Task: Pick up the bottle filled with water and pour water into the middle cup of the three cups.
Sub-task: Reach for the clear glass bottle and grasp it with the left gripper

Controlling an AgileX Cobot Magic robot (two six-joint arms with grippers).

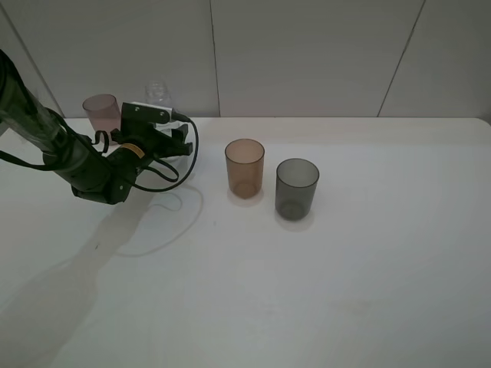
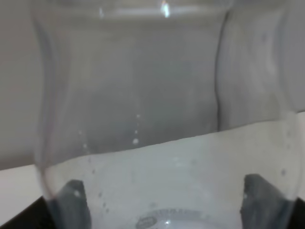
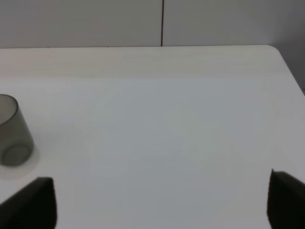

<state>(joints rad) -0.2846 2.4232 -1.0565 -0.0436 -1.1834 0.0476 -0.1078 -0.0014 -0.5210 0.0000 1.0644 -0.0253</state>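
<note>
The robot's dark left arm (image 1: pixel 77 165) is reaching in low over the white worktop (image 1: pixel 307 291), with a black cable (image 1: pixel 180 172) looping beside its wrist. Its black-and-white left end effector (image 1: pixel 175 144) is straddling the small clear plastic bottle (image 2: pixel 143 119). It is unclear whether the dark fingertips (image 2: pixel 71 202) are pressing on it. The right end effector (image 3: pixel 162 200) is hovering above the worktop, dark fingertips spread wide apart.

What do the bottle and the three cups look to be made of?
The bottle looks like clear plastic, glossy: the wall shows through it, with droplets on it in the left wrist view. The amber cup, grey cup and mauve cup look like tinted translucent plastic, smooth: their bases show through the walls. Glass cannot be ruled out.
</note>
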